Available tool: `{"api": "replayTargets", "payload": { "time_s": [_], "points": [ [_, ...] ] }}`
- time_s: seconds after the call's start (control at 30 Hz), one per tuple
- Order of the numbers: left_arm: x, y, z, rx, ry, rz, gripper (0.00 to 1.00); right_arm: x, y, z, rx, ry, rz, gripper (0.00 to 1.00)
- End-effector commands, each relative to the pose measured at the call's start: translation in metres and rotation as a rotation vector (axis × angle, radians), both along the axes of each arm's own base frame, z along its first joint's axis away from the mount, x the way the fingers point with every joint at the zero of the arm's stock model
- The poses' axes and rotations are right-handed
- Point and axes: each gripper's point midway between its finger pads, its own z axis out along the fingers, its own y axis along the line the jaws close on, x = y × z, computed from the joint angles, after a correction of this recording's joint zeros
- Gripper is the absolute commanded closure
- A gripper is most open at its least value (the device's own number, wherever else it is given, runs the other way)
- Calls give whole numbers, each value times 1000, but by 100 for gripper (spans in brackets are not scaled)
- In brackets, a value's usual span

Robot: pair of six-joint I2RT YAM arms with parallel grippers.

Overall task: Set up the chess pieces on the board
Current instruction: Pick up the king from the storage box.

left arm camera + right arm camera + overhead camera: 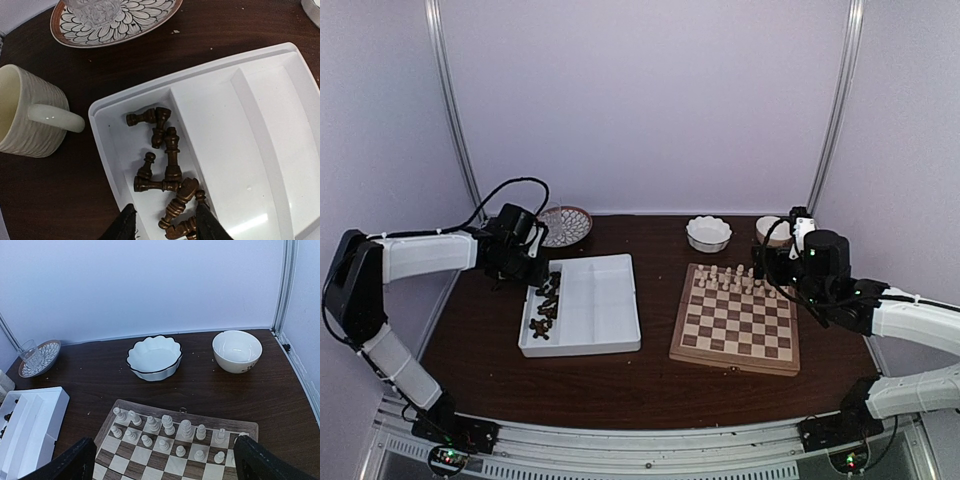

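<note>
Chess pieces (165, 165): dark, heaped in the left compartment of the white divided tray (260, 125); only light ones visible on the chessboard (735, 330).
Left end effector (166, 227): jaws straddle the heap's near end; grip cannot be told.
Right end effector (165, 467): wide apart, empty, above the chessboard.
Risk: tangled neighbours caught together, lifted, then dropped.

Pale lilac walls (640, 100) are enclosing the dark brown wooden bench (650, 385) on three sides, two slim metal poles (450, 110) are rising at the rear corners, and soft even light is falling.
</note>
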Motion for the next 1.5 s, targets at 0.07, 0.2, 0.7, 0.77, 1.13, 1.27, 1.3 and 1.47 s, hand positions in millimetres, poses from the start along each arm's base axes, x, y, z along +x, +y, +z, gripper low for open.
{"api": "replayTargets", "payload": {
  "time_s": [0.07, 0.2, 0.7, 0.77, 1.13, 1.27, 1.3, 1.47],
  "points": [
    [11, 5, -12, 107, 74, 7, 61, 1, 2, 0, 10, -5, 8, 0],
    [9, -1, -25, 101, 121, -19, 63, 1, 3, 0, 12, -3, 14, 0],
    [20, -14, -47, 98, 182, -49, 69, 2, 5, -2, 7, 3, 17, 0],
    [22, -13, -48, 105, 181, -43, 69, 2, 5, -3, 7, 3, 19, 0],
    [28, -15, -70, 127, 225, -47, 74, 2, 7, -2, 14, 3, 29, 0],
    [28, -13, -75, 148, 240, -38, 75, 2, 8, -2, 15, 5, 34, 0],
    [28, -12, -77, 152, 242, -34, 75, 2, 8, -2, 17, 6, 34, 0],
    [27, -9, -84, 172, 255, -30, 76, 3, 10, -3, 18, 8, 38, 0]
  ]
}}
